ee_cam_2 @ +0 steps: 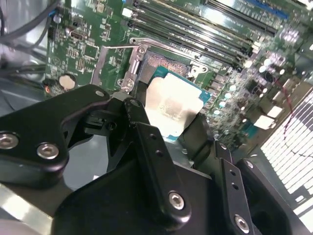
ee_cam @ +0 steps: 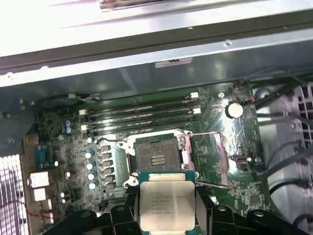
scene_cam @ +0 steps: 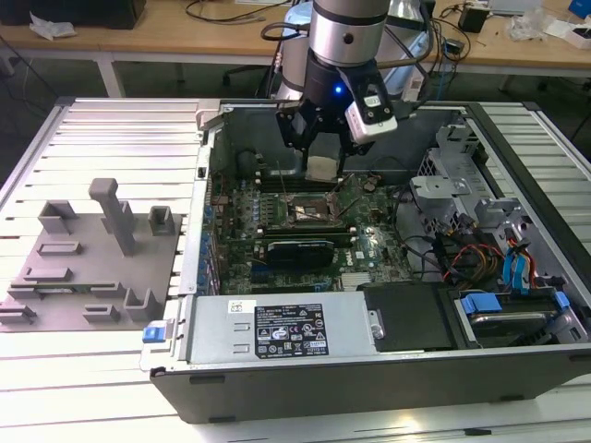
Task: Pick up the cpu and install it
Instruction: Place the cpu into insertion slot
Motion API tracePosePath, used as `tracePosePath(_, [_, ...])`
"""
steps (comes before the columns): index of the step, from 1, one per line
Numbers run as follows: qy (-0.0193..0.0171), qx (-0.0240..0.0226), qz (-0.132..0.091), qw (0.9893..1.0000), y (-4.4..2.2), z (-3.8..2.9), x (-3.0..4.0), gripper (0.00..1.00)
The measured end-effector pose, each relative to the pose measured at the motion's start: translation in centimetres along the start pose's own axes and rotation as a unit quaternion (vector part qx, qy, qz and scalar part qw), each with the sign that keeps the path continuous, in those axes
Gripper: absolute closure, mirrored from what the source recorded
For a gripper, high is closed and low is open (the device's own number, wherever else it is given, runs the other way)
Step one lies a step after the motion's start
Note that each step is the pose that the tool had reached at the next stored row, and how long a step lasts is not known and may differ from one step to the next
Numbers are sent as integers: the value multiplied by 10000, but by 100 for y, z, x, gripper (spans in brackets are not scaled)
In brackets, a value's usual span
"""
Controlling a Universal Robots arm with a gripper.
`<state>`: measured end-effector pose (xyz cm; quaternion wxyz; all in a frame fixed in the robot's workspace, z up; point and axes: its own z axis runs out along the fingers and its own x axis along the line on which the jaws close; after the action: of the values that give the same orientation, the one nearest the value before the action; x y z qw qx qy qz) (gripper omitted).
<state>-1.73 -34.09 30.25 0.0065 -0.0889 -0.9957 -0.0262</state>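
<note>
**CPU in the gripper, hanging over the open socket**

Looking at the gripper (scene_cam: 322, 159) clamped on the cpu (ee_cam: 167, 204), one finger on each of two opposite edges, silvery lid up and about level. Holding it in the air inside the open computer case (scene_cam: 369, 369), over the green motherboard (ee_cam: 247, 193). Close to the socket (ee_cam: 156, 157) but apart from it, not seated. Nothing in the socket frame, and its metal retaining frame (ee_cam: 213, 159) flipped open to one side.

Handling, going by looks only:
- Probably very light and stiff as a tile, so no flex or sag to fret about.
- Smooth metal top, likely a bit slippery, so a poor place to press or pinch.
- Best held by the edges, just as gripped now, with the underside left alone.
- Presumably fragile where it counts, with fine contacts below and in the socket. No tolerance for tilt, drag or a drop.
- Needs to go in flat and square to the frame, or trouble.

Head count:
- One cpu, one socket, one gripper.
- Four long memory slots (ee_cam: 142, 115) just beyond the socket, as best countable.
- One grey fixture plate (scene_cam: 88, 268) with upright pegs, out on the slatted tabletop (scene_cam: 92, 388) at the exterior view's left, well apart from the case.
</note>
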Motion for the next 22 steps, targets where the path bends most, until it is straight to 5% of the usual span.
tracePosePath(5, [-22,-8,436,9990,0,2,0,45])
tracePosePath(9, [-42,-14,812,9967,0,3,0,45])
tracePosePath(13, [-59,-21,1165,9932,0,5,0,45])
tracePosePath(14, [-67,-23,1309,9914,0,6,0,45])
tracePosePath(15, [-77,-26,1511,9885,-1,6,0,45])
tracePosePath(22, [-107,-37,2102,9776,-1,8,0,45])
